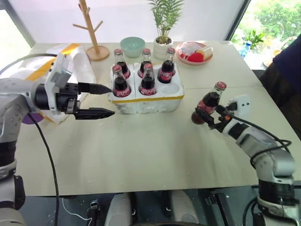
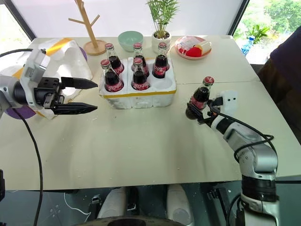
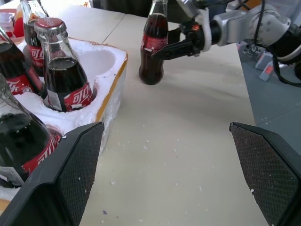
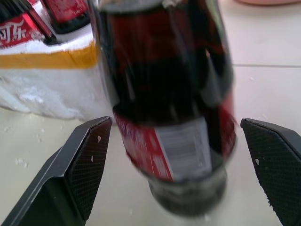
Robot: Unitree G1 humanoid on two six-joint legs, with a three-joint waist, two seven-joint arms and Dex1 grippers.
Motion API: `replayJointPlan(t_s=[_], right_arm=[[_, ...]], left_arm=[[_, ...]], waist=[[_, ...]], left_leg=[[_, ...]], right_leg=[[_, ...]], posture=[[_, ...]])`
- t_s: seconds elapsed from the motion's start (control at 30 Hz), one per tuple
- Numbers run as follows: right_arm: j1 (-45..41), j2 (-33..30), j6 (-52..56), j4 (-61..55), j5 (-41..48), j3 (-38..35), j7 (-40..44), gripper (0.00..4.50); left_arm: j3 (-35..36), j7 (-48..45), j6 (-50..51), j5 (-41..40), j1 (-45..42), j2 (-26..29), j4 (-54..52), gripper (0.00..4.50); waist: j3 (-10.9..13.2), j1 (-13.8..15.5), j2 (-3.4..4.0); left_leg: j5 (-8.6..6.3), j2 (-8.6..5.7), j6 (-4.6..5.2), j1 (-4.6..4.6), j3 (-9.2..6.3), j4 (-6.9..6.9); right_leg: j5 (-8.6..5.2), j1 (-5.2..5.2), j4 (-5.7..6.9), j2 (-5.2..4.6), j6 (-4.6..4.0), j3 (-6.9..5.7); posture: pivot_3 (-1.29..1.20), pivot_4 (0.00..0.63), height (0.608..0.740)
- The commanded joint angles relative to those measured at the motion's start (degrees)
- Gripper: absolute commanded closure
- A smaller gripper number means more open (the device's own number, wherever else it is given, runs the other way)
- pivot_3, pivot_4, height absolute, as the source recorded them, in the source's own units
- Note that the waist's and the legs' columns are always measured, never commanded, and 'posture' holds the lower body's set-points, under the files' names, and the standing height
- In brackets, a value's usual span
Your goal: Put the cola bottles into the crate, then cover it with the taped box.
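I see my right gripper with its two black fingers spread wide, one on each side of a small glass cola bottle with a red cap and red label. The bottle stands on the pale tabletop between those fingers, with a gap showing on each side in the right wrist view, so I read no pinch on it. Its long axis runs nearly upright, cap end up and tipped slightly away from the low white styrofoam crate with a yellow tape band, base down on the table.

Beyond the fingertips of that gripper, past the loose bottle, sits the crate. Five more cola bottles stand upright in its wells, necks pointing up; the well nearest my right gripper is empty.

My left gripper hangs on the crate's other side, fingers spread apart and holding nothing, tips aimed toward the crate and just short of its wall. Behind that gripper lies the large white styrofoam box wrapped in wide yellow tape, resting on the table.
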Motion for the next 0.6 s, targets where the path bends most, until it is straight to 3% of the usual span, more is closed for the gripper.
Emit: replayJointPlan(t_s=[0.03, 0.17, 0.4, 0.6], right_arm=[[-2.8, 0.7, -3.3, 2.7, -1.4, 0.2, 0.5, 0.25], [-3.5, -1.2, -1.9, -1.5, 1.0, -0.8, 2.7, 1.64], [-14.4, -6.4, 3.9, -6.2, 8.2, -2.2, 6.2, 1.63], [-29.6, -3.9, 2.4, 1.8, 5.0, 5.3, 8.9, 1.63]], left_arm=[[1.6, 0.6, -0.8, -1.0, -0.1, 0.7, -1.6, 0.01], [2.2, 1.5, -0.8, -1.4, 0.7, 0.8, -2.1, 0.00], [4.5, 3.7, -0.8, -2.6, 3.2, 1.1, -3.7, 0.00], [5.2, 5.6, -1.4, -3.1, 3.3, 0.2, -3.9, 0.00]], waist=[[0.0, 0.0, 0.01], [0.0, 0.2, 0.02], [0.2, -0.3, 0.30], [0.2, -0.2, 0.29]], left_leg=[[0.01, 0.00, -0.01, 0.00, 0.00, -0.01], [0.13, 0.01, -0.23, -0.01, -0.02, -0.05], [0.12, 0.03, -0.20, -0.06, 0.01, -0.05], [0.00, 0.06, 0.01, -0.03, 0.04, -0.08]], right_leg=[[0.00, -0.01, 0.01, 0.00, 0.00, 0.00], [0.00, -0.01, 0.02, 0.01, 0.01, -0.02], [0.01, -0.15, 0.02, -0.02, 0.02, 0.08], [0.01, -0.17, 0.09, 0.06, 0.01, 0.05]], posture=[[0.00, 0.150, 0.740], [0.00, 0.150, 0.740], [0.00, 0.150, 0.740], [0.00, 0.150, 0.740]])
